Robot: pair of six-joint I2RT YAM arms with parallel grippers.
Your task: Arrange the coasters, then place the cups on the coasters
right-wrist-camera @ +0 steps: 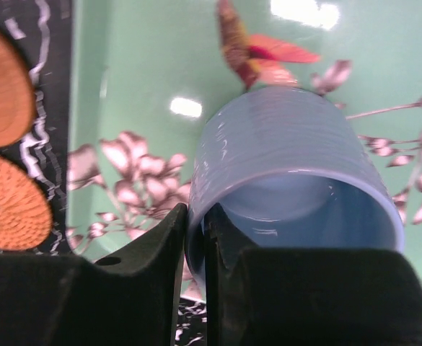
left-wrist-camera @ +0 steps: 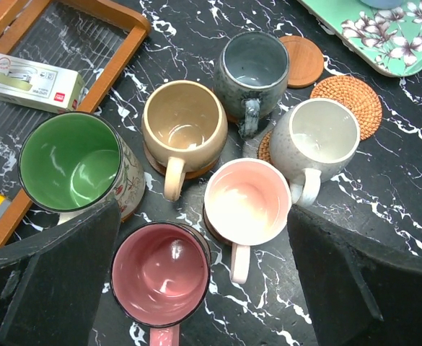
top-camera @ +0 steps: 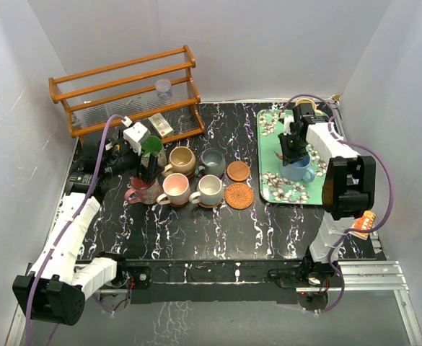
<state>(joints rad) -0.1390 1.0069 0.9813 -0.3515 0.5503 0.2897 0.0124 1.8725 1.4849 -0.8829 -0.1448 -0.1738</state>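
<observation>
Right pincer (right-wrist-camera: 195,216) clamped on blue cup (right-wrist-camera: 283,144) wall, left pincer (left-wrist-camera: 203,216) wide apart over crowded cups (left-wrist-camera: 185,126), two bare coasters (left-wrist-camera: 348,104) beside tray (right-wrist-camera: 124,65) edge

Top external: fixed, high behind the robot, looking down and forward over the whole counter (top-camera: 196,231); near edge at 6 o'clock, floral tray (top-camera: 266,155) toward 2 o'clock. Left wrist: close, steeply down on the mug cluster (left-wrist-camera: 185,126), left tool (left-wrist-camera: 203,213) fingers entering from 6 o'clock, tray corner at 1 o'clock. Right wrist: very near, low over the tray, blue mug (right-wrist-camera: 297,158) filling the frame behind the right tool (right-wrist-camera: 196,216). All three views share the wood coaster (top-camera: 238,171) and wicker coaster (top-camera: 239,195), at 9 o'clock in the right wrist view.
</observation>
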